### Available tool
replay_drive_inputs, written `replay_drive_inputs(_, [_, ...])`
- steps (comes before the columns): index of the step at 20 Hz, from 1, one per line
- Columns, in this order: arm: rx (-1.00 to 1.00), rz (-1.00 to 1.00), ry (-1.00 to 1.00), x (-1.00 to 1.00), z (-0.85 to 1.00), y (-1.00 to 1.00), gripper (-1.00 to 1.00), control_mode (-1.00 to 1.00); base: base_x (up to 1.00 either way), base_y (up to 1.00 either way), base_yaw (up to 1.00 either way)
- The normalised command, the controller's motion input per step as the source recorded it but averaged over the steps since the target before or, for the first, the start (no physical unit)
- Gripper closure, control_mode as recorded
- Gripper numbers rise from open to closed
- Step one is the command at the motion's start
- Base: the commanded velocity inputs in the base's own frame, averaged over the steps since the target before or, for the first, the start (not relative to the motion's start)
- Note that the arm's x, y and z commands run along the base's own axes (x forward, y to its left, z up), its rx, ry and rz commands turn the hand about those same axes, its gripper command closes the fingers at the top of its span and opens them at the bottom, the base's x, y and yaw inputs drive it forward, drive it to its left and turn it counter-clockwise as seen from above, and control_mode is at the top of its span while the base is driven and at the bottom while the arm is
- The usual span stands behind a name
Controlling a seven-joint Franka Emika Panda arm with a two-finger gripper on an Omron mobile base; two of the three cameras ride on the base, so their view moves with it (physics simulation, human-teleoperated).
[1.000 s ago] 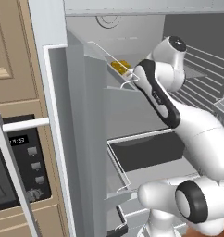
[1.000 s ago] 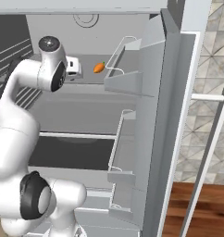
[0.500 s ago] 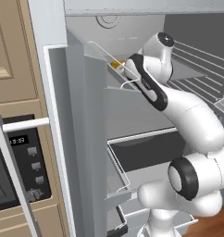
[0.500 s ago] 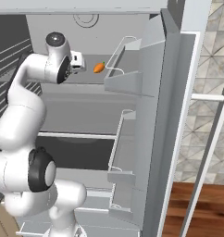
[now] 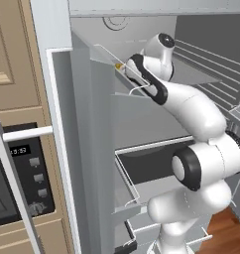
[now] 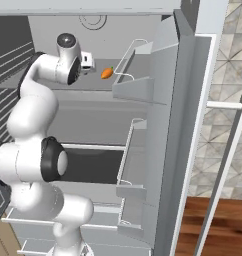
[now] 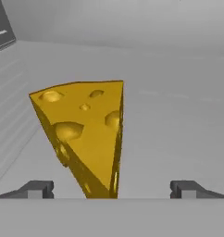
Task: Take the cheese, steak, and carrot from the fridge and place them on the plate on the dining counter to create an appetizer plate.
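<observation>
Inside the fridge [image 6: 193, 100], on the upper grey shelf, the arm reaches in with its hand at shelf height. Gripper [image 7: 111, 189] jaws stand spread wide, nothing between them gripped. In the hand view the two dark fingertips [image 7: 37, 189] sit far apart at the bottom, and the cheese [image 7: 84, 134] stands between them: a yellow wedge with round holes, upright on the shelf, its narrow point toward the camera, just ahead of the tips and nearer the left one. Neither tip touches it.

Right base view: the carrot [image 6: 107, 73], orange with a bit of green, lies on the same shelf to the right of the hand, apart from it, near the upper door shelf [image 6: 138, 75] of the open right door. Left base view: a sliver of yellow cheese shows just left of the arm's wrist, behind the wire rail of the left door shelf [image 5: 127, 82]. A black oven [image 5: 20, 178] sits in the wooden cabinet at far left.
</observation>
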Motion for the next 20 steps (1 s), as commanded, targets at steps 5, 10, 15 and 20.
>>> replay_drive_inputs(5, [0.00,0.00,0.00,0.36,-0.04,0.14,-1.00,-1.00,0.00,0.00,0.00])
replay_drive_inputs(10, [0.00,0.00,-0.07,0.11,-0.07,0.13,-1.00,-1.00,0.00,0.00,0.00])
replay_drive_inputs(15, [0.00,0.00,-0.13,0.00,0.00,0.15,-1.00,-1.00,0.00,0.00,0.00])
replay_drive_inputs(20, [0.00,0.00,-0.17,0.00,0.00,0.00,-1.00,-1.00,0.00,0.00,0.00])
